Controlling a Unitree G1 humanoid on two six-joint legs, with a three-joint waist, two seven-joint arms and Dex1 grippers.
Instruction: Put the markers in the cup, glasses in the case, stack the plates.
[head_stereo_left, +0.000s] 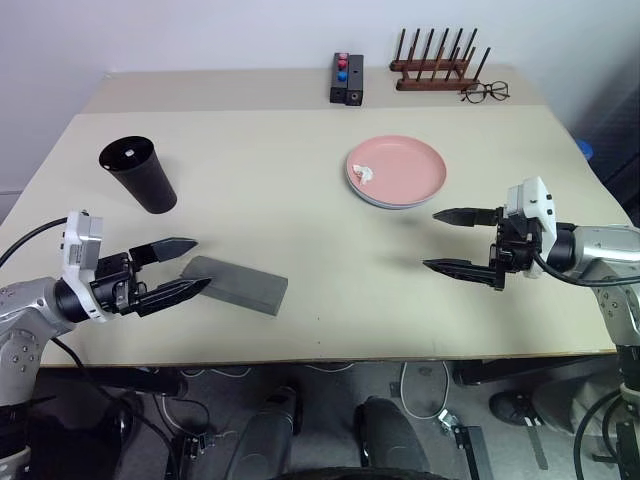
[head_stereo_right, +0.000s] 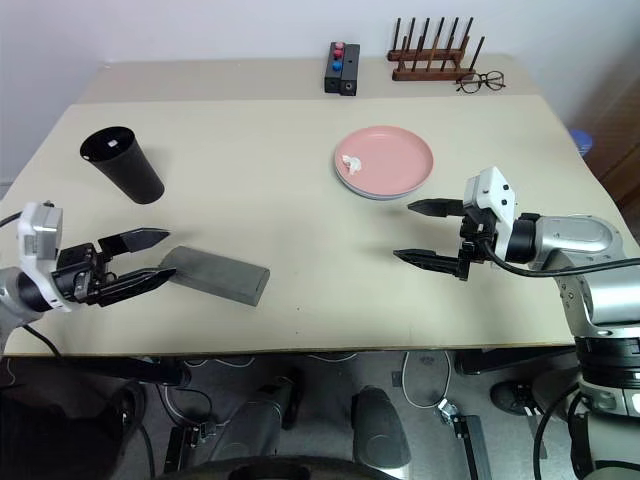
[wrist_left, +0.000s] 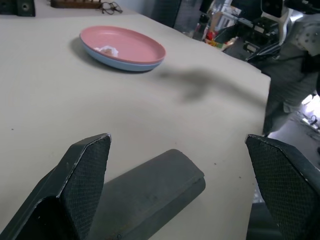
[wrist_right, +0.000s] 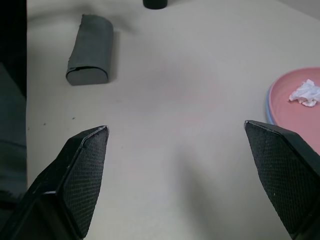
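Note:
The black cup (head_stereo_left: 140, 175) stands upright at the table's left rear; a small pale speck shows inside its mouth. The glasses are in view at the back right. The grey case (head_stereo_left: 237, 284) lies shut near the front left. My left gripper (head_stereo_left: 203, 263) is open, and its fingertips reach just to the case's left end without gripping it. The pink plate (head_stereo_left: 405, 165) sits stacked on the light blue plate (wrist_left: 120, 64), right of centre, with a crumpled white scrap (head_stereo_left: 363, 173) on it. My right gripper (head_stereo_left: 430, 239) hovers open and empty in front of the plates.
At the back edge stand a black block with red and blue knobs (head_stereo_left: 346, 78), a wooden peg rack (head_stereo_left: 435, 65) and thin wire-framed spectacles (head_stereo_left: 485, 93). Bare tabletop (head_stereo_left: 300, 200) stretches between the cup, the case and the plates.

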